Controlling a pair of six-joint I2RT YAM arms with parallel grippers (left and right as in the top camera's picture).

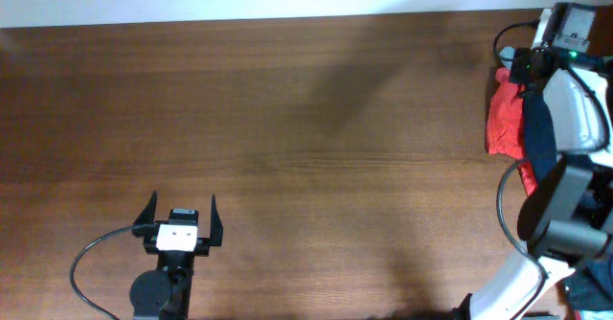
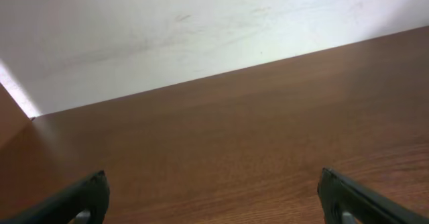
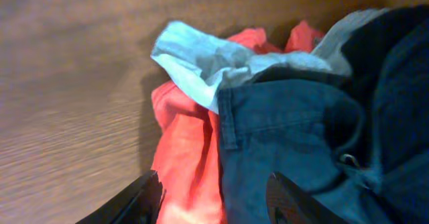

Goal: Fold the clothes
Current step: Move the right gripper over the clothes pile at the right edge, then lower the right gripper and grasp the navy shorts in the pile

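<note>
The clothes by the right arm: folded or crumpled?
Crumpled: blue shorts, a red garment and a grey piece lie rumpled over one another in a heap.

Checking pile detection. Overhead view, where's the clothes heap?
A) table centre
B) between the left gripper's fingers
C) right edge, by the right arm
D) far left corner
C: the clothes pile, orange-red and blue, lies at the table's right edge, partly under the right arm, far from the left gripper.
</note>
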